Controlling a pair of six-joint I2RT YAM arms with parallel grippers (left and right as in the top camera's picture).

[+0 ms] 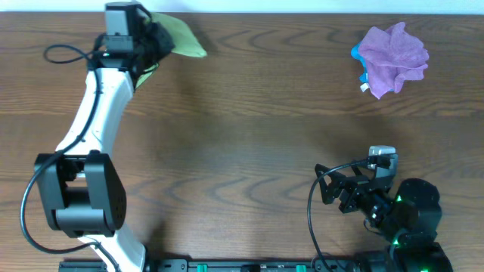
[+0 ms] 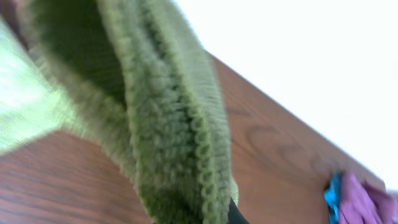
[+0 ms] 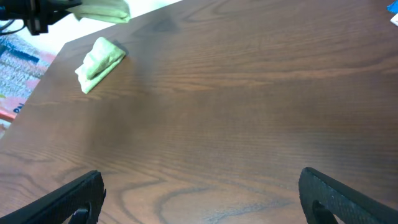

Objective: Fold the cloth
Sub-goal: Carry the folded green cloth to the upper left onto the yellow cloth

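Now, left gripper (image 1: pixel 156 38): clenched on the green cloth (image 1: pixel 181 38), near the far edge of the table (image 1: pixel 242 151), left of centre.
Green cloth: hanging bunched from that grip, above the wood.
Risk: bunched fabric may land crumpled, or slide over the far edge, if let go there.
Purple cloth (image 1: pixel 393 57): heaped far right, apart from both arms.
Right gripper (image 3: pixel 199 196): spread wide, empty, near edge.

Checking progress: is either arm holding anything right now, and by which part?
Left gripper holds the green cloth, bunched in its jaws; which part cannot be told. Right gripper holds nothing.
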